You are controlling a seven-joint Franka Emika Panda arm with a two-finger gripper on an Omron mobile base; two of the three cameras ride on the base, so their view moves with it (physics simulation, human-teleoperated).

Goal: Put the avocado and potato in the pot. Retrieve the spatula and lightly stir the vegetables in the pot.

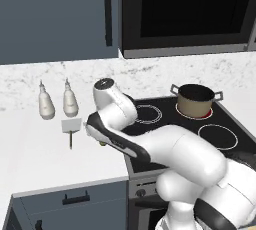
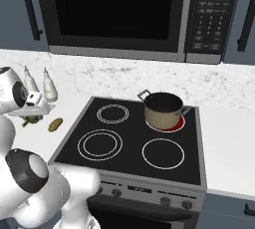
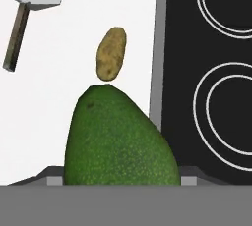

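Note:
The dark green avocado (image 3: 118, 136) bulks large in the hand view, wedged between my gripper's (image 3: 120, 178) two fingertips (image 3: 49, 176), which press its sides. From the right base view, the gripper (image 2: 32, 115) hangs low over the white counter, left of the stove, with the avocado (image 2: 32, 120) under it. The tan potato (image 3: 111, 54) lies just past it on the counter, apart, and appears as potato (image 2: 55, 124) beside the stove edge. Left of them rests the spatula (image 1: 71, 126), its grey blade and dark handle on the counter. The beige pot (image 1: 195, 101) stands on the back right burner.
Two white bottles (image 1: 46, 104) stand at the back of the counter behind the spatula. The black stove (image 2: 129, 143) with several ring burners lies to the right. A microwave (image 2: 114, 11) hangs above it. My own arm crosses the stove's front left corner.

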